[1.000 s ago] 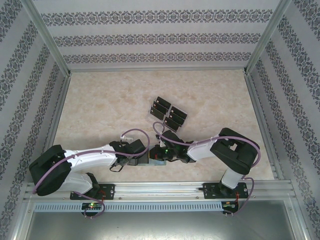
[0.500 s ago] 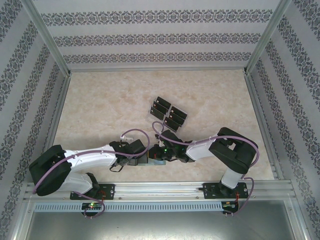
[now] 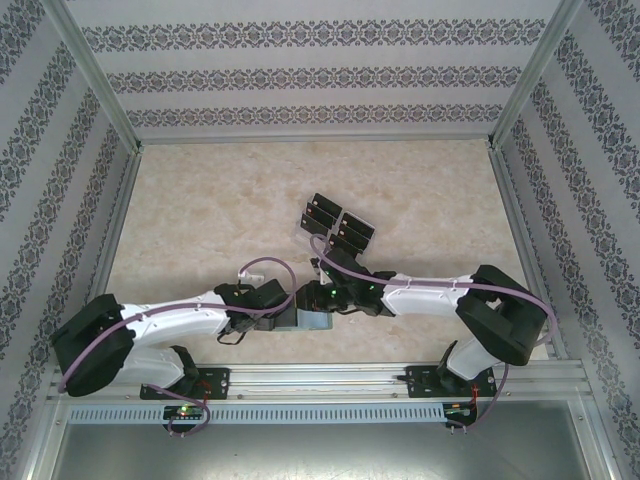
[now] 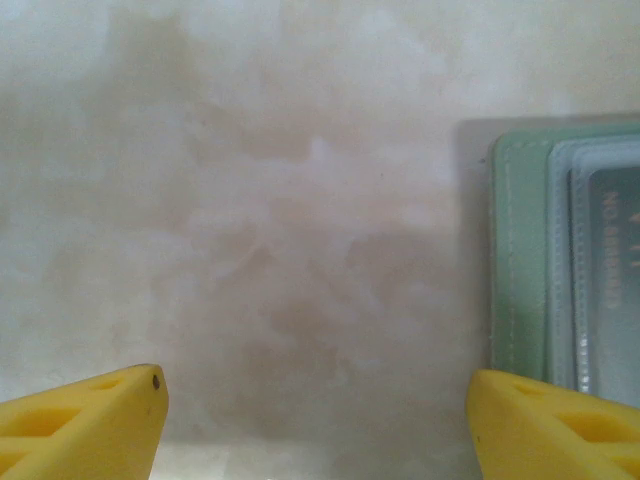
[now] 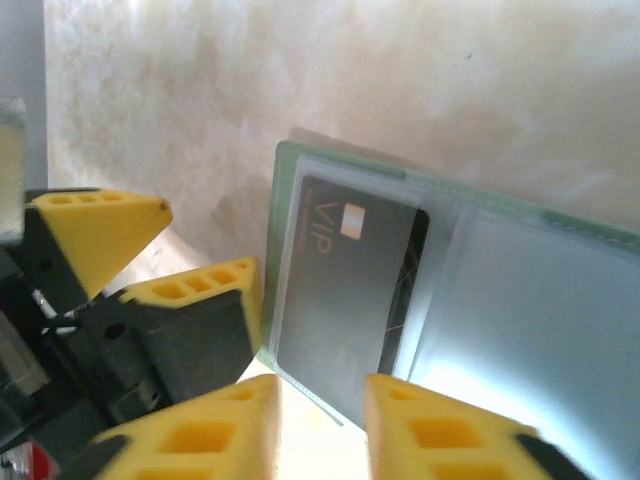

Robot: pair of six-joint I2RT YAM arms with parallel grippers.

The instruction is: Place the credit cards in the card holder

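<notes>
The card holder (image 5: 520,300) lies opened flat on the surface (image 3: 220,220) near its front edge, between my two arms. It has a soft grey-green cover with a stitched rim and clear, glossy pockets inside. One pocket holds a dark matte card (image 5: 340,290) with rounded corners, printed "VIP" beside a small pale chip. My right pincer (image 5: 320,383) hangs over the holder's near edge, its blocky yellow fingers a narrow gap apart; I cannot tell whether they touch it. My left pincer (image 4: 318,378) is spread wide over bare, marbled beige surface, one finger at the holder's stitched edge. The other credit cards (image 3: 338,226), flat black rectangles, lie clustered farther out, well apart from the holder.
</notes>
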